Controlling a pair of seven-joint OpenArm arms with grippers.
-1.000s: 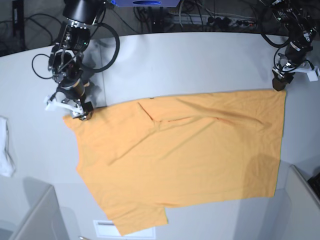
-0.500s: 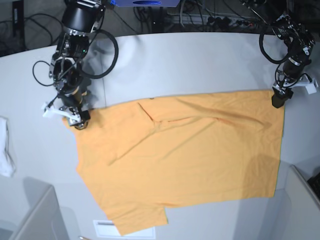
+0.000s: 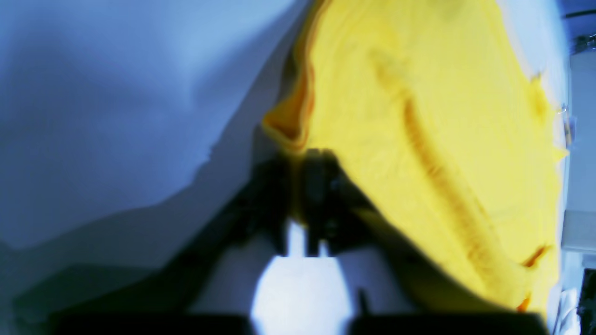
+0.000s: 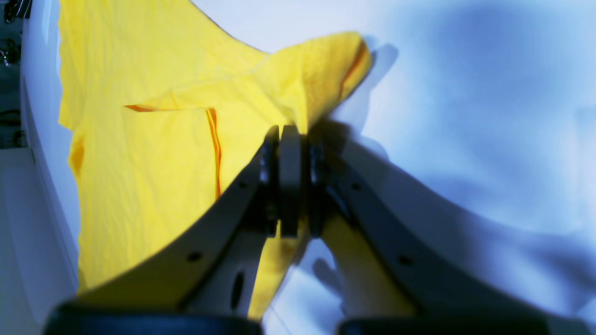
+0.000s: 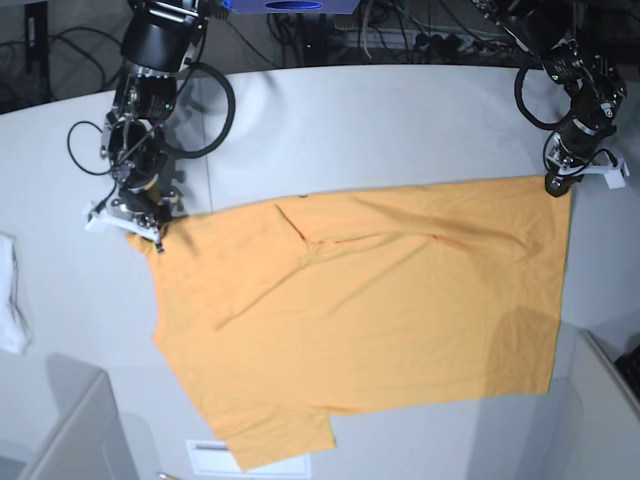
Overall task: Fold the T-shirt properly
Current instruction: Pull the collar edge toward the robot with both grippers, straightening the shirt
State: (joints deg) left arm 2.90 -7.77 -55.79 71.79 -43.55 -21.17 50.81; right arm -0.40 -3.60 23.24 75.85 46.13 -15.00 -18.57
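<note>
White cloth (image 5: 12, 300) lies at the far left edge of the worktop (image 5: 380, 120), well apart from everything else. Right gripper (image 5: 146, 228), on the left of the base view, is down at the shirt's upper-left corner; jaws fully closed, pinching the fabric there, and the right wrist view shows a bunched flap of cloth sticking out past the tips. T-shirt (image 5: 380, 310) lies spread flat across the middle of the worktop, plain orange-yellow side up, a few diagonal creases near the top, 1 sleeve pointing down toward the near edge, over a white label (image 5: 215, 458). Left gripper (image 5: 556, 186), on the right of the base view, sits on the shirt's upper-right corner; jaws closed on the hem, blurred but visible in the left wrist view.
</note>
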